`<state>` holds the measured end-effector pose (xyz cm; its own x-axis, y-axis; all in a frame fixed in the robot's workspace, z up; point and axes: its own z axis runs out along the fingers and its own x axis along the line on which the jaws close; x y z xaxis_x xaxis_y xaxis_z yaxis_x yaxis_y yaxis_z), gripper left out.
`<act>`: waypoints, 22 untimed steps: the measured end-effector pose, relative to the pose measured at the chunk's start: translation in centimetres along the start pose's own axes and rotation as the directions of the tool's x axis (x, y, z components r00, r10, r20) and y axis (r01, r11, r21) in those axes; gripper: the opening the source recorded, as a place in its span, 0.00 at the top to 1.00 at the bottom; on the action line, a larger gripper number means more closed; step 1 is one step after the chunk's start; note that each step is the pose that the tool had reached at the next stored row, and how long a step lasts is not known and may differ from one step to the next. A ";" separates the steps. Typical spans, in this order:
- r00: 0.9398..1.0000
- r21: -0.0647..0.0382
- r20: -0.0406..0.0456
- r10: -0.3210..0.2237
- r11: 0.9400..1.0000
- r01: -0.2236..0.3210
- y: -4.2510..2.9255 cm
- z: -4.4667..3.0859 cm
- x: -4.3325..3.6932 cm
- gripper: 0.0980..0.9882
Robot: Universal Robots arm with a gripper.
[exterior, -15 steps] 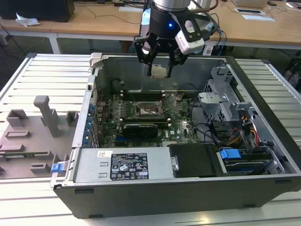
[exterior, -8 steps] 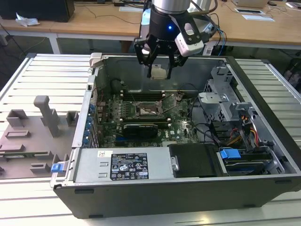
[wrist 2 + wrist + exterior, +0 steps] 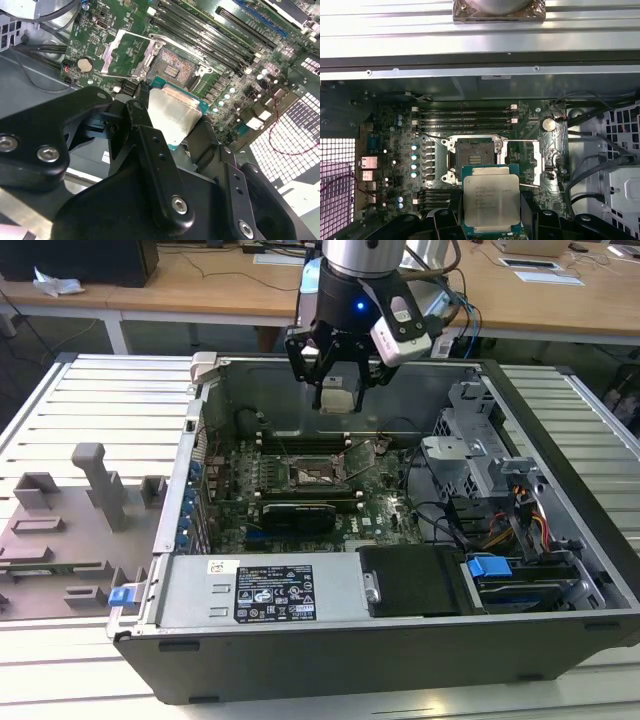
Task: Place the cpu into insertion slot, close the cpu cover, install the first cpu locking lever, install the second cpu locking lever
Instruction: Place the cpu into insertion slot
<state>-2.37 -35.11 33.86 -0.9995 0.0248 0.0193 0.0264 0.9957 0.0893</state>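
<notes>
Motherboard (image 3: pixel 395 150) spread beneath my gripper (image 3: pixel 338 395), inside the open case (image 3: pixel 300 660). The slot (image 3: pixel 475 156) lies uncovered below my gripper, with nothing seated in it. I clamp the cpu (image 3: pixel 491 202) by its edges, pale top showing, held clear above the slot. The cover (image 3: pixel 539 160) lies flipped open beside the slot.

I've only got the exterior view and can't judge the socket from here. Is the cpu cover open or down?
Observer: Open. In the first wrist view the cpu cover lies flipped aside from the insertion slot.
Operator: Anything sitting in the slot?
Observer: No, it looks bare in both wrist views.
Operator: And the cpu?
Observer: The gripper clamps the cpu by its edges, metal top toward the first wrist camera, not seated.
</notes>
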 end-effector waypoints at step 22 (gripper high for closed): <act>1.000 0.004 0.000 0.000 1.000 0.000 0.17 2.43 -0.03 0.50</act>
<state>-2.37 -34.73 31.46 -0.9995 0.0249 0.0193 0.0264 0.9960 0.0854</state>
